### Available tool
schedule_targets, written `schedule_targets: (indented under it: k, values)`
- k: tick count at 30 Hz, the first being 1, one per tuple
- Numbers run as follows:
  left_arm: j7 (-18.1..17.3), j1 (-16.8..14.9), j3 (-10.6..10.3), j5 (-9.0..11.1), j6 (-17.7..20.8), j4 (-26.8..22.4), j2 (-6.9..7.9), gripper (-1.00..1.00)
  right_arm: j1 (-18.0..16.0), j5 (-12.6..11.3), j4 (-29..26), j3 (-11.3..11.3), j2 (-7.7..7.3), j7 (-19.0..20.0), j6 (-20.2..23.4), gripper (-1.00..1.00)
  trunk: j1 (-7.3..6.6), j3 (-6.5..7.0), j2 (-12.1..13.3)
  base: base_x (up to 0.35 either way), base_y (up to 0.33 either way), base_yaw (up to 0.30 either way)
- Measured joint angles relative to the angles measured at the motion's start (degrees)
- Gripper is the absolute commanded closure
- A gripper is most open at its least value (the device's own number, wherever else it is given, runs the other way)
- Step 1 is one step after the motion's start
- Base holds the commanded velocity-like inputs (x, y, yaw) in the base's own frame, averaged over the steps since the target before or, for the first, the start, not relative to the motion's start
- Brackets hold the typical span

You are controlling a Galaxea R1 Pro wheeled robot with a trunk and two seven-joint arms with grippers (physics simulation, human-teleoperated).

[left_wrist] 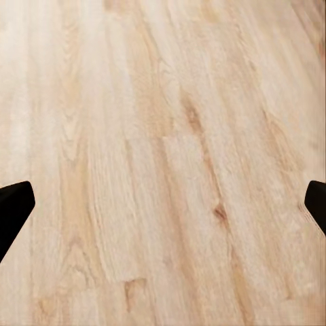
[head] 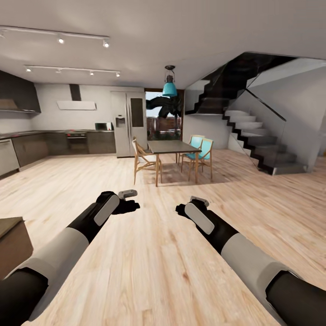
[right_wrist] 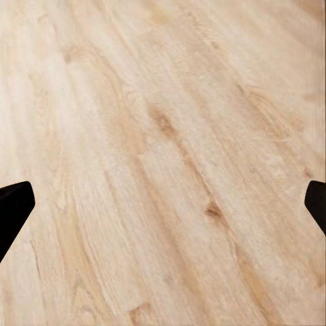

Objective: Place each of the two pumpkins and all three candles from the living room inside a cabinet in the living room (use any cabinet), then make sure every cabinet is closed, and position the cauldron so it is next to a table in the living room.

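I'm in transit, facing the dining table; both grippers wide apart, empty. No task items spotted — progress unknown.

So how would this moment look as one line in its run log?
phase: in transit | left gripper: open, empty | right gripper: open, empty | below: wooden floor | ahead: dining table
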Motion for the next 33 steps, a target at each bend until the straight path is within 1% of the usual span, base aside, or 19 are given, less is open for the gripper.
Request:
schedule_targets:
  k: [10, 17, 20, 28, 33]
  values:
    - [0.03, 0.00, 0.00, 0.00, -0.02, 0.14, 0.04, -1.00, 0.00, 0.00, 0.00, -0.04, -0.02, 0.05, -0.01, -1.00, 0.00, 0.24, 0.00, 0.328, -0.003, -0.276]
    - [0.00, 0.01, 0.01, 0.00, 0.01, 0.17, 0.15, -1.00, 0.00, 0.00, -0.06, -0.05, 0.01, 0.02, -0.01, -1.00, 0.00, 0.30, 0.00, 0.336, 0.000, -0.073]
    - [-0.01, 0.00, 0.01, -0.01, -0.02, 0.19, 0.14, -1.00, 0.01, 0.00, -0.07, -0.06, 0.00, 0.00, -0.01, -1.00, 0.00, 0.31, 0.00, 0.337, 0.027, -0.173]
    - [-0.01, 0.00, 0.00, 0.04, -0.01, 0.36, 0.01, -1.00, 0.01, -0.03, -0.01, -0.07, -0.04, -0.14, 0.02, -1.00, 0.00, 0.31, 0.00, 0.337, 0.086, -0.277]
    - [-0.01, 0.00, -0.10, 0.18, 0.07, 0.72, -0.12, -1.00, 0.05, -0.16, -0.01, -0.13, -0.03, -0.09, 1.05, -1.00, 0.00, 0.31, 0.00, 0.337, 0.094, -0.291]
